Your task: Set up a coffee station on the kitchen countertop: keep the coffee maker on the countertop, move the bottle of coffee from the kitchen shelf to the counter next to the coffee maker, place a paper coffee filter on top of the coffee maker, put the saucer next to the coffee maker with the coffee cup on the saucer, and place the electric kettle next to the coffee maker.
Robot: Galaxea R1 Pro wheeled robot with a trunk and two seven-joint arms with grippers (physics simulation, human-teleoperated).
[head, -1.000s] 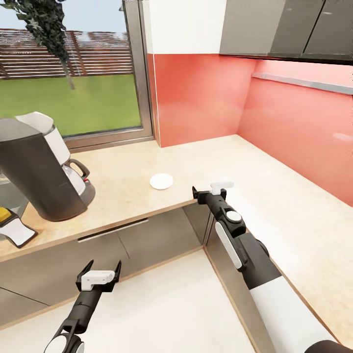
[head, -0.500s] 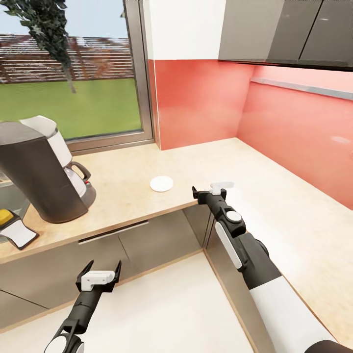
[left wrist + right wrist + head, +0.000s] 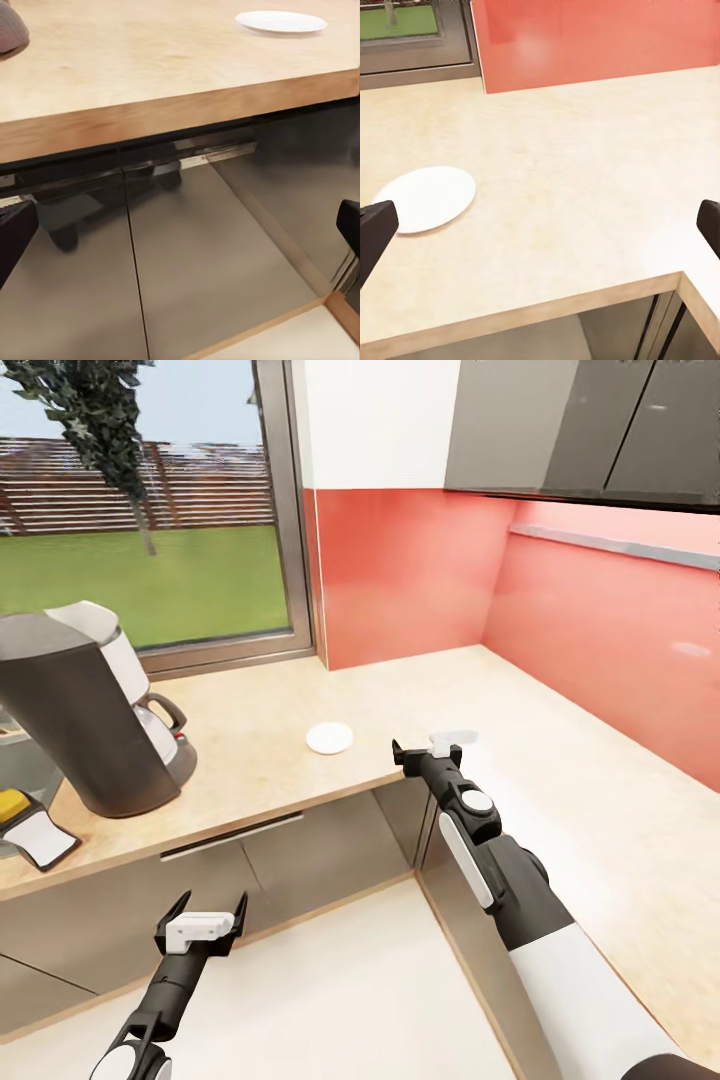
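The dark grey coffee maker (image 3: pixel 85 710) stands on the kitchen countertop (image 3: pixel 250 700) at the left, with a white part at its top. Beside it, cut off by the picture's left edge, is the bottle of coffee (image 3: pixel 35 830) with its yellow lid and white label. The saucer (image 3: pixel 329 737) (image 3: pixel 281 21) (image 3: pixel 427 199) lies bare in the middle of the counter. My right gripper (image 3: pixel 428 752) (image 3: pixel 540 229) hovers open at the counter's inner corner, a little right of the saucer. My left gripper (image 3: pixel 207 908) (image 3: pixel 180 232) is open and empty, low before the grey cabinet fronts (image 3: pixel 187 255).
The counter turns a corner and runs along the red wall (image 3: pixel 600 640) on the right, under a thin grey wall shelf (image 3: pixel 610 545) and dark upper cabinets (image 3: pixel 580 425). A window (image 3: pixel 150 510) lies behind the coffee maker. Pale floor (image 3: pixel 330 980) lies between the cabinets.
The room has shifted slightly downward in the picture, so the camera has tilted up a little. Both arms and the objects on the counter hold their places.
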